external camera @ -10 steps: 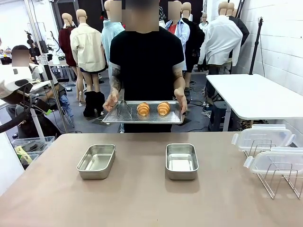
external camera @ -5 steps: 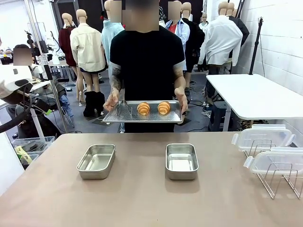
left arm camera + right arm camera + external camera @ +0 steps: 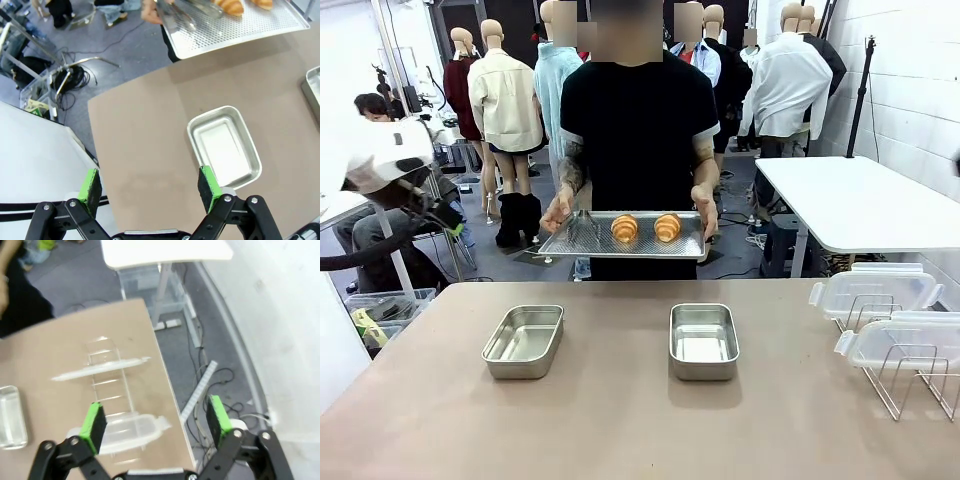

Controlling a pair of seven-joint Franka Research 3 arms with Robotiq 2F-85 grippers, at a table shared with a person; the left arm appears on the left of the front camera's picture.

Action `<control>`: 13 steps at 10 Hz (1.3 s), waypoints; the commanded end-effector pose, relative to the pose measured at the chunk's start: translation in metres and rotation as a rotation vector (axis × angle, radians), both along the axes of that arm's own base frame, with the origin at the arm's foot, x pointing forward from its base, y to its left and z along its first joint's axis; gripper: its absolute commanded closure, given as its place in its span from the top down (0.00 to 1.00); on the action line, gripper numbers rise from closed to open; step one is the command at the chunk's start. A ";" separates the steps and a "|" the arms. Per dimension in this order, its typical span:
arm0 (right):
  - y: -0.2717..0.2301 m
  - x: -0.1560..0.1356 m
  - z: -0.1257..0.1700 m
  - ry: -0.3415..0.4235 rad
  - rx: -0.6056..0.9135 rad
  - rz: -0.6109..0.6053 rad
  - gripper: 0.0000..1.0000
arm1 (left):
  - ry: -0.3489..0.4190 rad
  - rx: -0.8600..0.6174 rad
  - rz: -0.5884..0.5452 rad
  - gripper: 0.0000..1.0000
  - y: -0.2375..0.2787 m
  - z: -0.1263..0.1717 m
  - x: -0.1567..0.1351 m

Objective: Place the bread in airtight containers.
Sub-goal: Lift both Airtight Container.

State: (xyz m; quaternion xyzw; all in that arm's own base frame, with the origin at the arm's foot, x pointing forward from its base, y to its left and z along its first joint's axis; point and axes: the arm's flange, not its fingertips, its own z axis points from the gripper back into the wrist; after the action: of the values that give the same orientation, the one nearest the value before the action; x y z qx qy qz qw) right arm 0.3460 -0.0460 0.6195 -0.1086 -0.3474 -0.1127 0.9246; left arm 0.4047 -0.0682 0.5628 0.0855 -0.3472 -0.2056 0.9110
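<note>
Across your table [image 3: 620, 420], a person holds a perforated tray [image 3: 585, 240] past its far edge. The left container [image 3: 524, 341] and right container [image 3: 703, 341] sit uncovered, apart, mid-table. Your left gripper [image 3: 150, 186] hangs to the left of the left container and your right gripper [image 3: 156, 422] above the clear lids [image 3: 120, 427], both with jaws apart. The 2 bread rolls [image 3: 625, 229] [image 3: 667, 227] lie on the tray.

Both black with green pads [image 3: 90, 186]: left gripper [image 3: 149, 184], right gripper [image 3: 156, 419]. Silver screws [image 3: 223, 198] at the finger pivots. Far left, left arm [image 3: 380, 160]: white rounded shell, black cable [image 3: 365, 255] below. Far side, person [image 3: 638, 140]: black short-sleeved T-shirt.
</note>
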 end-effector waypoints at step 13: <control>0.157 0.172 -0.110 0.563 0.206 -0.042 1.00 | 0.241 -0.374 0.451 1.00 -0.018 -0.069 0.046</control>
State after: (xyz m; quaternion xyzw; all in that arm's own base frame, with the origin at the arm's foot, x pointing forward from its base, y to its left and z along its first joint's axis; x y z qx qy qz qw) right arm 0.5088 0.0991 0.5193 -0.0503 -0.0672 -0.1528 0.9847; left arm 0.4367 -0.0823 0.5081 -0.0245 -0.2352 0.0240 0.9713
